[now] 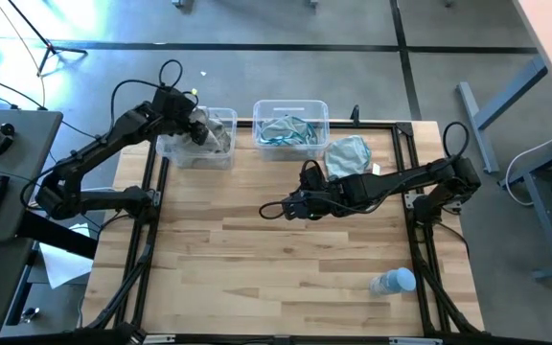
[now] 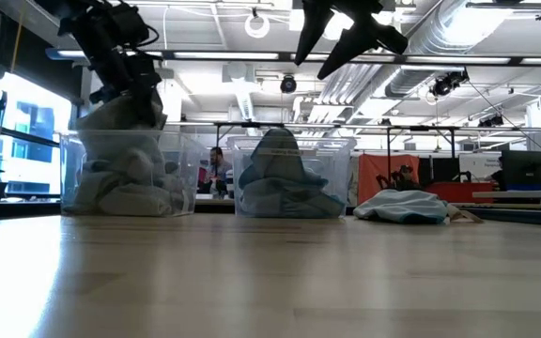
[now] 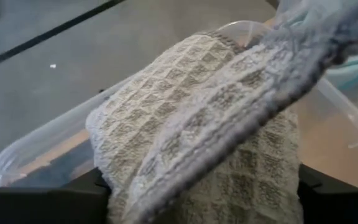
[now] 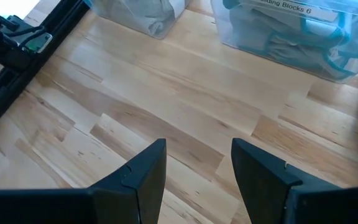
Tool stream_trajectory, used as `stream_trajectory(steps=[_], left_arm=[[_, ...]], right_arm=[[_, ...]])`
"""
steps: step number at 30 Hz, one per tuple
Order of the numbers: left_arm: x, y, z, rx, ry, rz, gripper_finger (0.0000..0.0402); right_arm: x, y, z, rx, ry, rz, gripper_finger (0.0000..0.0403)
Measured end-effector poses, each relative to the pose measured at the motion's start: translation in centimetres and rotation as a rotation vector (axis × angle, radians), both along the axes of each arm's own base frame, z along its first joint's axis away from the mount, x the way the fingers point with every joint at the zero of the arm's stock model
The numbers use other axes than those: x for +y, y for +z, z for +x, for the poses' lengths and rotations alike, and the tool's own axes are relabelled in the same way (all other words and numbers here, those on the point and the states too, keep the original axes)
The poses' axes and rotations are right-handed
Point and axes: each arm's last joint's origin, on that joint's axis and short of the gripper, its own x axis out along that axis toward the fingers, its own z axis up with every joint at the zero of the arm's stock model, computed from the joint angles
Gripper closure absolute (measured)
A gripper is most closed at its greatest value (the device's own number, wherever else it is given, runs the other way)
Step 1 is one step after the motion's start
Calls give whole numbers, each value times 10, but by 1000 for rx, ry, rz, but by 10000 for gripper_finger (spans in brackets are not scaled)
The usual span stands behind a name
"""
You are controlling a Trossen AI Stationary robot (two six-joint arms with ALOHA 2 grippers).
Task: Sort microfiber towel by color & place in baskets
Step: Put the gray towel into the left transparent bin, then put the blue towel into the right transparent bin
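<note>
A grey towel [image 3: 197, 124] is being released by the left hand [image 1: 197, 125] over the left basket [image 1: 175, 153] — right hand [image 4: 194, 165] open, empty.

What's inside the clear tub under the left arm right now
The left basket holds grey-beige towels; the left gripper is releasing another above it. The tub's bottom is covered.

Two baskets [image 1: 197, 151] [image 1: 290, 117] side by side at table's [image 1: 257, 268] far edge, towel [image 1: 346, 153] beside them, bottle [image 1: 392, 282] near front.
</note>
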Motion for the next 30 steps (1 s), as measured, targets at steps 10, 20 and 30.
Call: stream_trajectory(steps=[10,20,30], left_arm=[[-9,3,-4,2,27,-158,129],[-7,43,0,-102,33,-94,128],[-11,35,-3,10,226,-102,128]], right_arm=[[-15,-4,-6,112,-8,-40,226],[-54,-5,-5,255,83,-164,226],[-88,-5,-6,369,172,-228,226]])
